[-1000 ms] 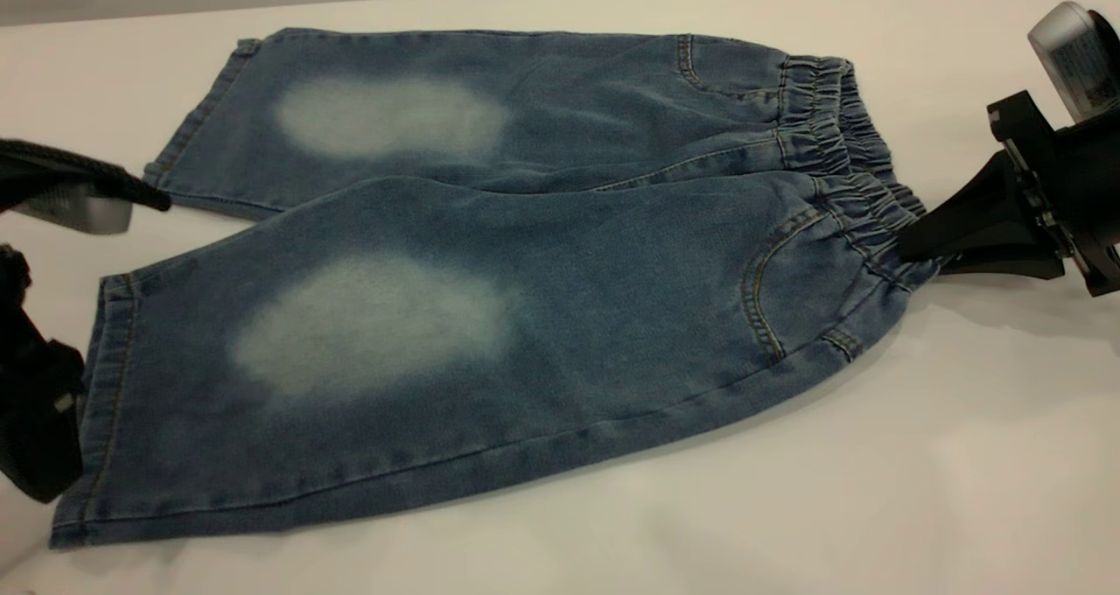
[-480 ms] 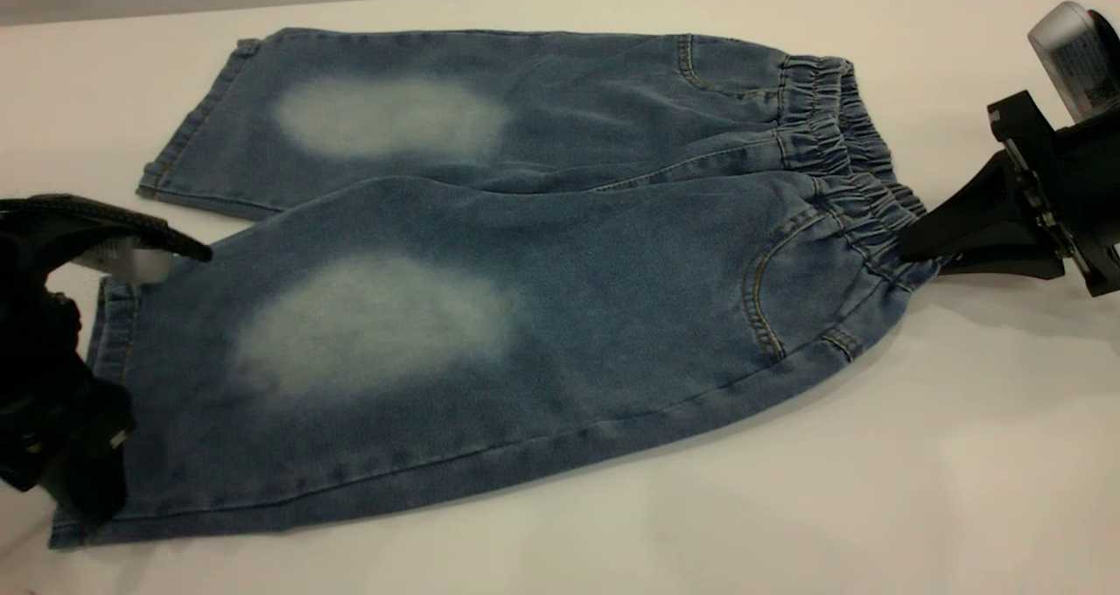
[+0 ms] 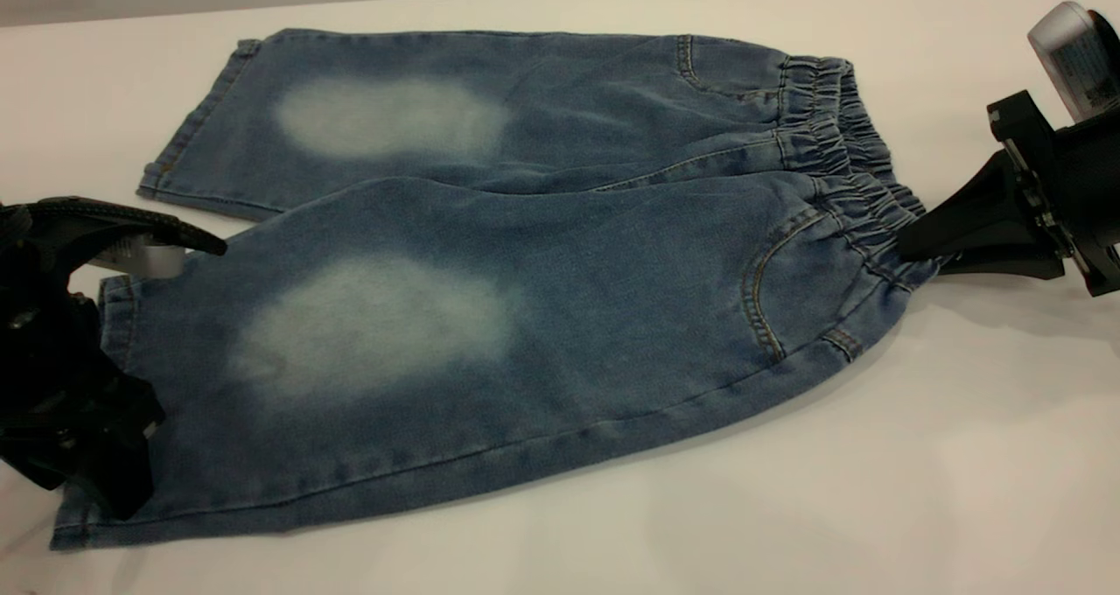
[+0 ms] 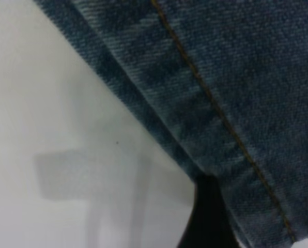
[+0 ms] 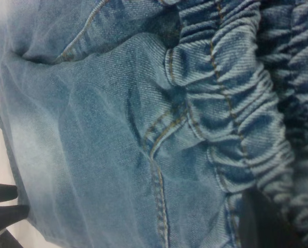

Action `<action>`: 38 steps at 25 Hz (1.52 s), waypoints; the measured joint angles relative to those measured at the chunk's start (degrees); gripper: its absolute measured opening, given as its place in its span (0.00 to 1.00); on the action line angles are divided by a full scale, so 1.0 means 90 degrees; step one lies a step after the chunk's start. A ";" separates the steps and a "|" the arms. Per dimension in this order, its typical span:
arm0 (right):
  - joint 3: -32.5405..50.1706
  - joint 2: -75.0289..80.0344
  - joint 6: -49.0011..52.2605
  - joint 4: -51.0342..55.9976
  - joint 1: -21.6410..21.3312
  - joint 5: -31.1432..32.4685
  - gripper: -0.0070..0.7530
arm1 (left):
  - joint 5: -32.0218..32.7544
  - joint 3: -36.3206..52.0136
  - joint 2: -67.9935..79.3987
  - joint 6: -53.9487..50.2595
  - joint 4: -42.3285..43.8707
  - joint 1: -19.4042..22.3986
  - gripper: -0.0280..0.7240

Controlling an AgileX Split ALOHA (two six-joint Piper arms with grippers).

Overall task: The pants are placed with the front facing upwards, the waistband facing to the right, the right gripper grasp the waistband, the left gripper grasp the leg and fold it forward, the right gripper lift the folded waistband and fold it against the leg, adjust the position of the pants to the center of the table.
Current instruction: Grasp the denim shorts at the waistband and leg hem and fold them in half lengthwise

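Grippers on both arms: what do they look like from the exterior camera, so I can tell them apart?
The right gripper is black with wedge-shaped, tapering fingers and a silvery-grey cylinder bearing a printed label. The left gripper is black and angular, with a curved camera mount above its fingers and a pale grey camera housing beneath it.
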 joint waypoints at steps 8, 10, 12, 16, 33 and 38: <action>0.0000 0.0000 -0.0021 0.0012 0.0000 0.0000 0.08 | 0.0016 0.0007 0.0021 0.0012 -0.0332 -0.0013 0.60; 0.0000 0.0000 -0.0021 0.0012 0.0000 0.0000 0.08 | 0.0073 0.0007 0.0029 0.0021 -0.0386 -0.0013 0.54; 0.0000 0.0000 -0.0021 0.0012 0.0000 0.0000 0.08 | 0.0150 0.0007 0.0033 0.0032 -0.0504 -0.0013 0.46; 0.0000 0.0000 -0.0021 0.0012 0.0000 0.0000 0.09 | 0.0295 0.0019 0.0045 0.0037 -0.0798 -0.0013 0.25; 0.0000 -0.0094 -0.0021 -0.0003 0.0000 0.0015 0.05 | 0.2758 -0.1833 -0.0008 0.0249 -0.0773 -0.0020 0.09; 0.0000 -0.0286 -0.0021 0.0026 0.0000 0.0018 0.05 | 0.3026 -0.2394 -0.0441 0.0832 -0.1383 -0.0020 0.09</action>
